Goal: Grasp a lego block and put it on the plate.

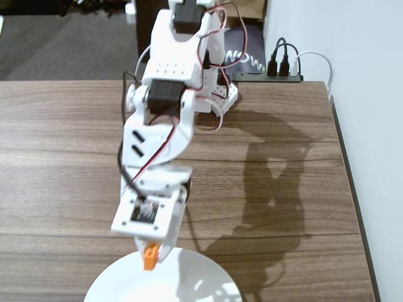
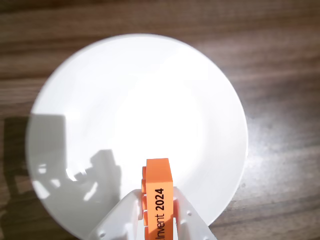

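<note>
— Where is the block (image 2: 159, 197)?
— Orange, it is clamped in the gripper (image 2: 156, 220), above the far part of the plate (image 2: 125, 90), not touching it.
— And around?
— Plate lies on the wooden table (image 1: 56, 163), at its near edge.

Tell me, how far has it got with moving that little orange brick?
The pickup looks done: the gripper holds the orange brick pinched between its fingers. Right now it hangs over the white plate. Left to do: lower it, let go, and pull away.
</note>
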`<state>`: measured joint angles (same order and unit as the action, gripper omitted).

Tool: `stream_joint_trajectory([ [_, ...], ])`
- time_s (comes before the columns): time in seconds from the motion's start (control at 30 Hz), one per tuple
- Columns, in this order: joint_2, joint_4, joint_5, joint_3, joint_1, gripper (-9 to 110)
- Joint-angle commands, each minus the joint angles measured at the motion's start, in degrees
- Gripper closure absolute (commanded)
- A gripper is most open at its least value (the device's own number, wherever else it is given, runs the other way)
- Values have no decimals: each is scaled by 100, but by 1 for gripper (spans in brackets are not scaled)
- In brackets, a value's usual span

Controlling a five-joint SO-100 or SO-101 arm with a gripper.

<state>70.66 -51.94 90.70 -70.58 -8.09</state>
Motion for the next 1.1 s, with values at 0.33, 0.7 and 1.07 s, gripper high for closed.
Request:
stream_joint_trajectory([
  [0.33, -650, 18, -483, 483, -44, 97],
  [0.7, -826, 237, -1090, 703, 53, 97],
  [1.07, -949, 396, -1784, 888, 193, 97],
])
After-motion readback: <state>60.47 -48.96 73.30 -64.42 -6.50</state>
